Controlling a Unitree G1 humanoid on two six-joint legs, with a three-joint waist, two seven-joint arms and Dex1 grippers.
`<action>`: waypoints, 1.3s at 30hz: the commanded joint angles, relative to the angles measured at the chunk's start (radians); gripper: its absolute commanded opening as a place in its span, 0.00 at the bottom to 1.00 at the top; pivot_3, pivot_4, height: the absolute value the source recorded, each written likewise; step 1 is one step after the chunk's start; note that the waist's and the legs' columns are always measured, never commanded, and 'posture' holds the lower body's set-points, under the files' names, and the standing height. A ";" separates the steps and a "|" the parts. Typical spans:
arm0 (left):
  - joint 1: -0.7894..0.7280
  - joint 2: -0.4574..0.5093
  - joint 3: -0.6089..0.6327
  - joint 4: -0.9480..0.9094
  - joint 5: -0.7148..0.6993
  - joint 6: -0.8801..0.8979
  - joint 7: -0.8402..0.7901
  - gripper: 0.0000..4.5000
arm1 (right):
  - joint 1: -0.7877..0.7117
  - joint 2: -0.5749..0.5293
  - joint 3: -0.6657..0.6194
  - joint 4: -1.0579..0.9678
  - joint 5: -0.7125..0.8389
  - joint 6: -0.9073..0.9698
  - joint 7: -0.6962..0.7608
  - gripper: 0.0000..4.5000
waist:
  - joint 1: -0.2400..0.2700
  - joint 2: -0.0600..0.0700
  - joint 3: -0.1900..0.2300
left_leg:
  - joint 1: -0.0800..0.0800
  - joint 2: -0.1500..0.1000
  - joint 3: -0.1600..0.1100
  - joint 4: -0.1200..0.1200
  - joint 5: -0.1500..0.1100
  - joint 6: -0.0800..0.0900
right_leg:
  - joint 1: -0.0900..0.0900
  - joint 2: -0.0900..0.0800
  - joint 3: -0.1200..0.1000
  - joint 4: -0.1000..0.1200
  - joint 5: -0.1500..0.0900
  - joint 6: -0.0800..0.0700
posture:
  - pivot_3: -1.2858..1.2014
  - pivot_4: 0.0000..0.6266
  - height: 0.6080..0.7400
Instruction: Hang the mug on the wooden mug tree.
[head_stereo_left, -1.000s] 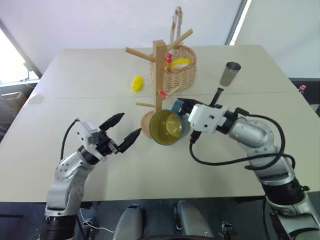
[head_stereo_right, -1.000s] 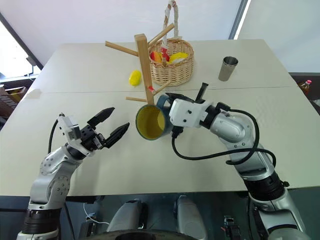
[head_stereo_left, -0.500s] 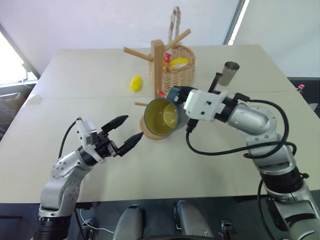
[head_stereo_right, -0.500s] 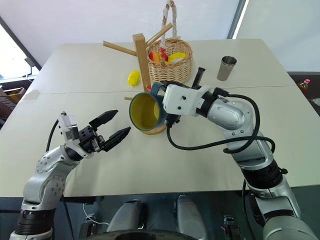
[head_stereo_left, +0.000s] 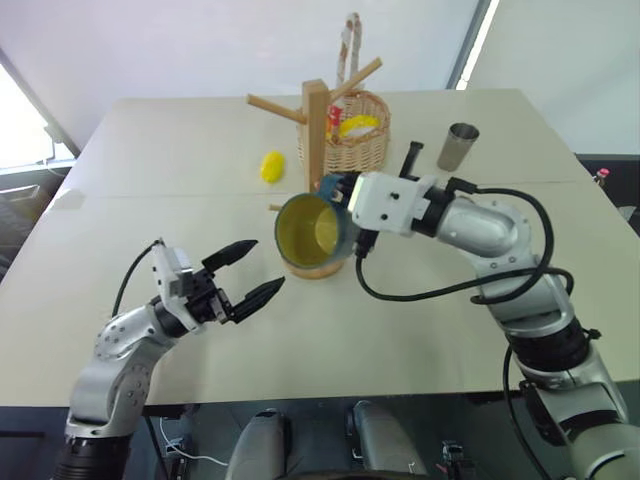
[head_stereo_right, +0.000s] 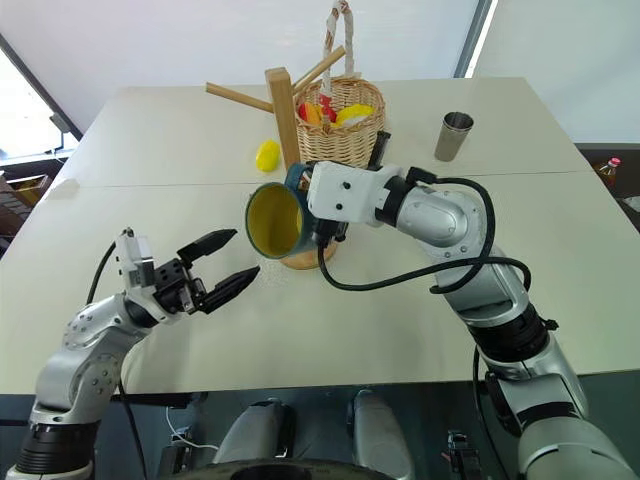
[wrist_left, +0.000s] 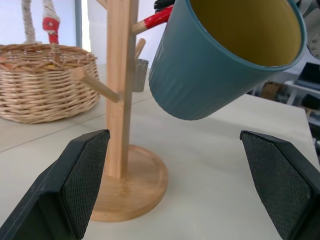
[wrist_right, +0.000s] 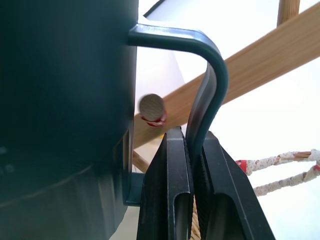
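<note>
The right gripper (wrist_right: 189, 165) is clamped on the loop handle of the one teal-blue mug (head_stereo_left: 312, 234), its two black fingers (wrist_right: 167, 200) pinching the handle's thin bar between them. The mug is held off the table, tipped on its side so the yellow interior faces the robot. It hangs just in front of the wooden mug tree (head_stereo_left: 317, 135), above the tree's round disc base. In the right wrist view a red-tipped peg end (wrist_right: 151, 107) shows inside the loop of the handle; whether it touches the handle cannot be told.

The left gripper (head_stereo_left: 250, 272) hovers above the table, near the mug on the robot's left, its two fingers spread apart and holding nothing.

The single mug tree stands upright on the table (head_stereo_left: 420, 330), with several slanted pegs; four can be counted in the head views.

Behind the tree sits one wicker basket (head_stereo_left: 356, 140) with a tall handle and yellow and red items inside. One yellow lemon-like object (head_stereo_left: 273, 166) lies beside it on the robot's left. One steel tumbler (head_stereo_left: 458, 146) stands well apart on the robot's right.
</note>
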 joint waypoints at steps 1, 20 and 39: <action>-0.001 0.019 0.026 -0.040 -0.033 0.009 -0.013 1.00 | -0.034 0.014 -0.004 0.001 -0.008 0.006 -0.008 0.00 | 0.000 0.000 0.000 | 0.000 0.000 0.000 0.000 0.000 0.000 | 0.000 0.000 0.000 0.000 0.000 0.000 | 0.52 0.24 1.00; -0.003 0.041 0.046 -0.041 -0.052 0.009 -0.027 1.00 | -0.051 0.049 0.025 0.042 -0.022 0.070 -0.011 0.43 | 0.000 0.000 0.000 | 0.000 0.000 0.000 0.000 0.000 0.000 | 0.000 0.000 0.000 0.000 0.000 0.000 | 0.52 0.24 1.00; -0.025 0.017 0.055 -0.022 -0.024 0.016 0.041 1.00 | 0.124 -0.055 -0.327 -0.031 0.335 0.040 0.100 0.77 | 0.001 0.000 0.000 | -0.001 0.000 0.000 -0.001 0.000 0.000 | 0.000 -0.001 0.000 -0.002 0.000 0.000 | 0.52 0.24 1.00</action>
